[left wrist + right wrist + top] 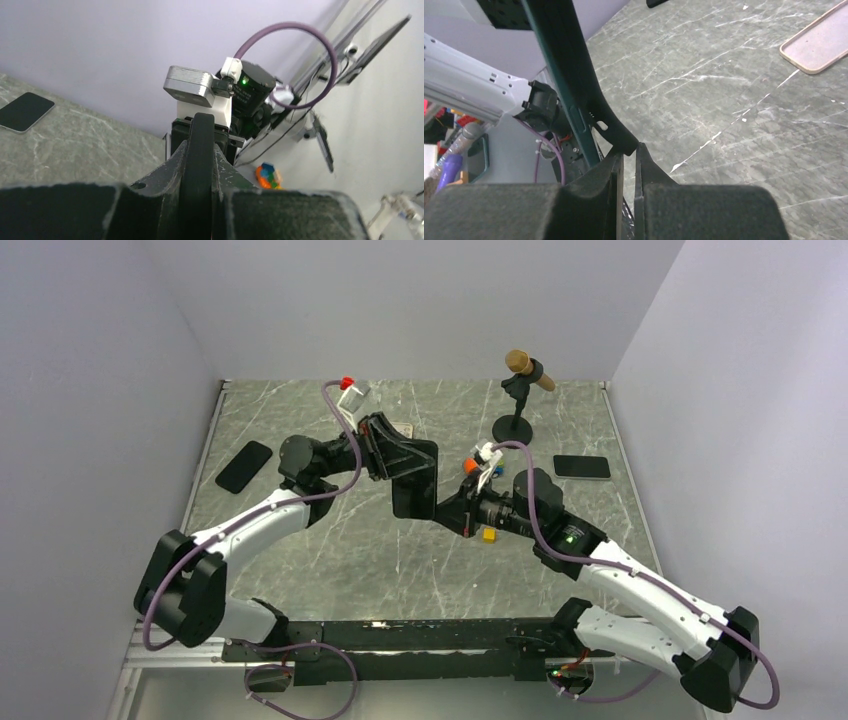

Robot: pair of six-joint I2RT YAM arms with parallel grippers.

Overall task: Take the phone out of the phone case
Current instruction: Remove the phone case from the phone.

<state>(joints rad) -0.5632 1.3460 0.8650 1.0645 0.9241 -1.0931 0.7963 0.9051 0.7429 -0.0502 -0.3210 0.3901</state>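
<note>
Both arms hold a black phone case [416,483] upright above the middle of the table. My left gripper [390,460] is shut across its upper left part. In the left wrist view the slab runs edge-on between that gripper's [201,143] fingers. My right gripper [453,508] pinches the lower right corner. In the right wrist view its jaws [628,152] are shut on a black case corner [618,136] that bends away from the dark teal edge of the phone [560,57].
A black phone [244,466] lies flat at the table's left, another phone [581,467] at the right. A microphone on a stand [517,400] stands at the back. A small coloured cube [488,534] sits by the right wrist. A beige case [819,42] lies on the marble.
</note>
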